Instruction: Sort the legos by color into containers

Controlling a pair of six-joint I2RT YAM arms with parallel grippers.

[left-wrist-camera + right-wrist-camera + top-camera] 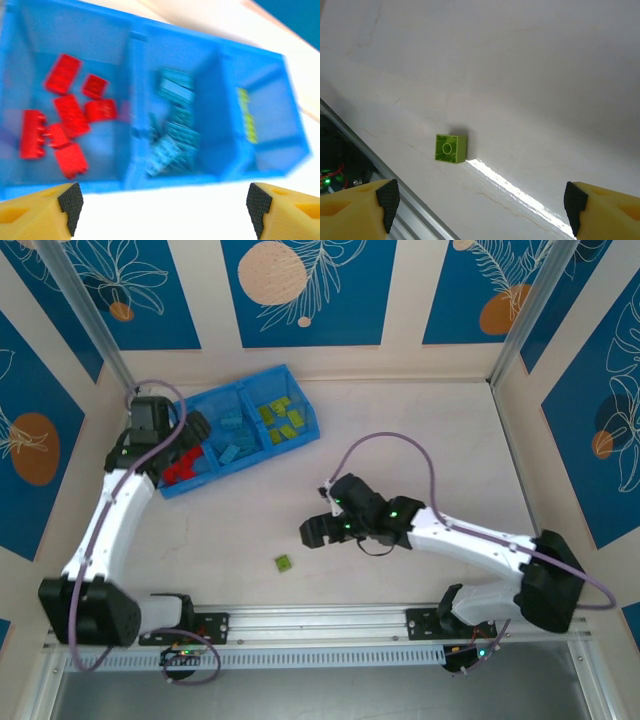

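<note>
legos in bin; one brick on table

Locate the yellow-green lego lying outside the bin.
In the top view the yellow-green lego lies alone on the table by the near rail, just below-left of the right pincer, well away from the bin.

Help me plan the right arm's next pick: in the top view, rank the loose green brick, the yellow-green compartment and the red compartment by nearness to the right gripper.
1. The loose green brick, on the table just beyond the right gripper.
2. The yellow-green compartment, rightmost of the three.
3. The red compartment, leftmost.
</note>
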